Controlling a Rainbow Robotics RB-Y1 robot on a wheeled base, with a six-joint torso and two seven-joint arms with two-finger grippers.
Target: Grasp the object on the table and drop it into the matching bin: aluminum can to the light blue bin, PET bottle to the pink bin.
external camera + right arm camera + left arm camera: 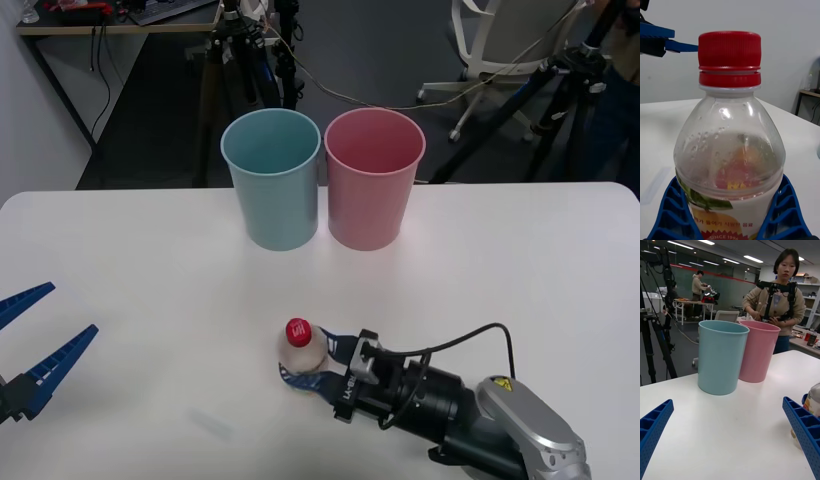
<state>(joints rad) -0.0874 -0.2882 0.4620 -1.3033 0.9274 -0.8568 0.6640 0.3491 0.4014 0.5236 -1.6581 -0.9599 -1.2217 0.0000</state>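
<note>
The PET bottle [302, 345] stands on the table [150, 290], before both bins.

White counter [520, 260]: a PET bottle [300, 345] is stood upright between the right claw's [306, 362] fingers, light blue bin [272, 178] and pink bin [372, 178] parked well beyond it.

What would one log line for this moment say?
right gripper: around PET bottle, upright on table | left gripper: open, idle | pink bin: empty

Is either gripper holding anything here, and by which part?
The right gripper has the PET bottle between its fingers at the labelled body, below the red cap. The left gripper is open and holds nothing.
</note>
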